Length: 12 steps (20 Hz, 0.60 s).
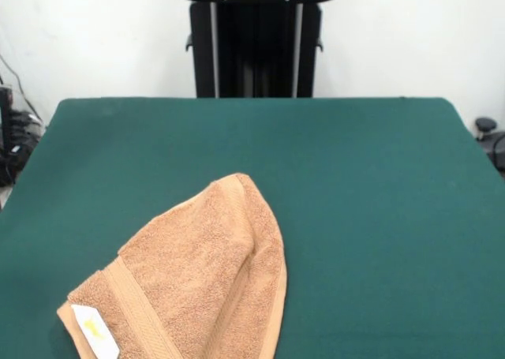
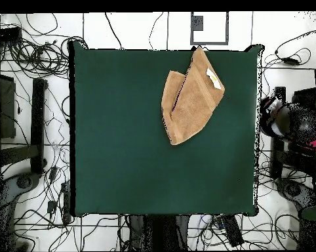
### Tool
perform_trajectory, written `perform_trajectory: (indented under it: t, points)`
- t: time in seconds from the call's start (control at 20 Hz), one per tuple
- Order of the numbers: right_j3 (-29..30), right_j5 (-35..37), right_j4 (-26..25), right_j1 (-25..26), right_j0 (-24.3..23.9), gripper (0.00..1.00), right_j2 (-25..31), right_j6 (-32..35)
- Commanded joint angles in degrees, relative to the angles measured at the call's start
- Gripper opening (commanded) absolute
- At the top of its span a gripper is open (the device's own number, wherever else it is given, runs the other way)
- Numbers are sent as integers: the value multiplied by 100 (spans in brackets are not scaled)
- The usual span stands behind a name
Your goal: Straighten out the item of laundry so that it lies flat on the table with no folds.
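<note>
The light-brown terry towel [image 1: 197,272] lies on the dark green table [image 1: 363,185] near its front edge, left of centre. It is folded over itself into a pointed shape, with the tip toward the pedestal. A woven border band runs across it, and the white tag with yellow print [image 1: 95,329] sits at its near left corner. In the overhead view the towel [image 2: 190,98] lies at the table's [image 2: 121,138] top edge, right of centre, and one corner reaches that edge. The tag [image 2: 215,80] shows there too. The gripper shows in neither view.
The black pedestal [image 1: 256,43] stands behind the table's far edge. Cables and stands cover the floor around the table [image 2: 29,79]. A dark and red shape [image 2: 298,125] sits beyond the table's right edge in the overhead view; I cannot tell what it is.
</note>
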Motion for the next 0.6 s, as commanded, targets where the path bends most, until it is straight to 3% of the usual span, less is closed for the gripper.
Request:
perform_trajectory:
  t: [0.05, 0.6]
  points:
    - [557, 203, -228, 14, 28, 100, 654, -2004]
    - [526, 330, -316, 37, 61, 100, 640, -2090]
